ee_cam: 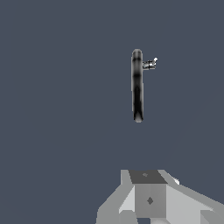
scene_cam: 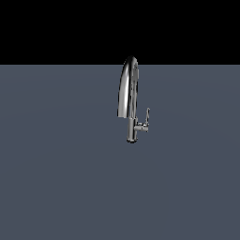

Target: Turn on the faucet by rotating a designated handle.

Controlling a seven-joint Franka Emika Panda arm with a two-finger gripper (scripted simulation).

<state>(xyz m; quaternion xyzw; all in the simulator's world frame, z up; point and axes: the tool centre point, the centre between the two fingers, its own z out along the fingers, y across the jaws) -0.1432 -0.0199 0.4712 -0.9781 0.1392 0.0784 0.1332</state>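
The faucet (scene_cam: pixel 129 93) is tall shiny chrome with a high arched spout and stands upright on the grey floor in the middle of the exterior view. Its handle (scene_cam: pixel 146 119) is a small thin lever that angles upward from a short stub on the exterior view's right of the body. In the wrist view the faucet (ee_cam: pixel 137 85) is seen from above as a dark elongated bar, with the handle (ee_cam: pixel 150 64) as a small bright stub at its side. My gripper (ee_cam: pixel 150 205) shows only as grey blocks at the picture's edge, well away from the faucet. Its fingers are not clearly separable. The arm is out of the exterior view.
A flat grey floor (scene_cam: pixel 56 178) stretches around the faucet. A black background lies beyond its far edge.
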